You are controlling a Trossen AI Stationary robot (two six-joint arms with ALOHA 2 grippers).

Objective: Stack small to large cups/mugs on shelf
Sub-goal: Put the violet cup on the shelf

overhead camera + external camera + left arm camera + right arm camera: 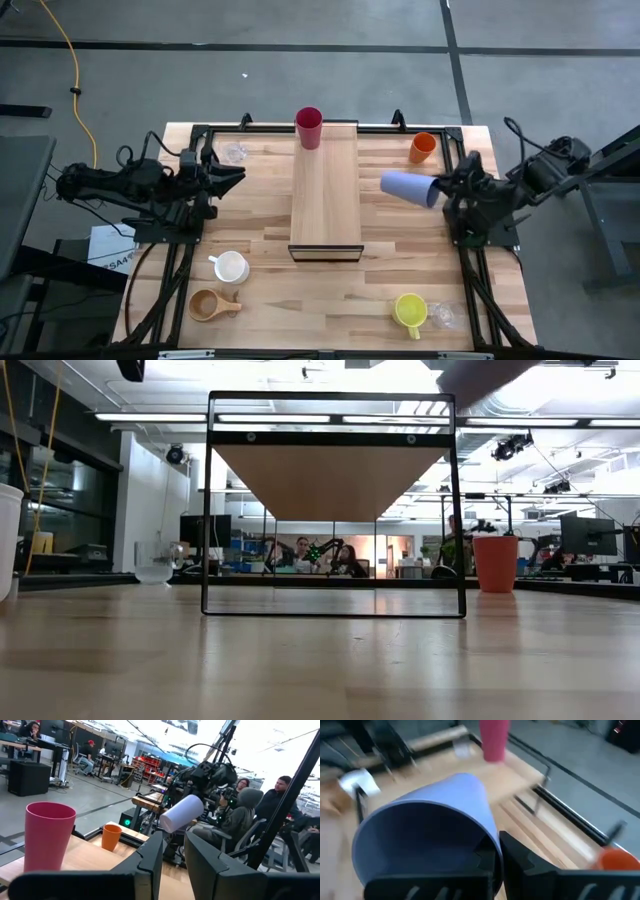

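Bench (330, 290) under two dark arms, long shelf (325, 195) down its middle as landmark. Only one piece placed so far: red tumbler (309, 127) upright at shelf's far end. Seven more pieces off the shelf, by the look of it, so task judged barely begun.

Lavender tumbler (411, 187) aloft just right of shelf, tipped on its side with base toward shelf, rim wall pinched by right gripper (443, 192): one finger inside, one outside, per the right wrist view. Right arm reaching in from bench's right edge, forearm roughly level, wrist turned toward shelf. Probable next move, as a judgement only: righting the tumbler and setting it on the plank nearer than the red one.

Left arm folded at bench's left edge, left gripper (232, 176) pointing toward shelf's far half, fingers parted and carrying nothing.

Orange tumbler (422, 147) upright right of shelf's far end. White mug (231, 267) left of shelf's near end; wooden cup (208, 305) nearer still on that side. Yellow mug (409, 311) right of shelf's near end, a clear glass (443, 316) just beside it. Second glass (236, 153) left of shelf's far end.
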